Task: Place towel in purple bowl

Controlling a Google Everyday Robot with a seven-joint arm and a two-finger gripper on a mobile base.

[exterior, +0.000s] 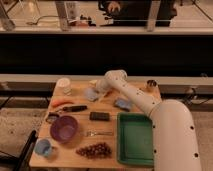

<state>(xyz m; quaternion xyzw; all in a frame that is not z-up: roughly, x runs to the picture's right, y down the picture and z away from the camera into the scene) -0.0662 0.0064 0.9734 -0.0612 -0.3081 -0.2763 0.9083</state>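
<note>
Toward the back of the wooden worktop [70, 157], the tool [99, 91] reaches down beside the pale towel [91, 94], which lies just left of it and seems to touch it; whether its jaws are apart or together I cannot tell. Well apart, near the front left, sits the purple bowl [63, 128], between a light-blue cup [43, 147] and a green tray [135, 139].

One high camera looks down past the arm, whose tool [98, 92] reaches over the table [75, 160].
</note>
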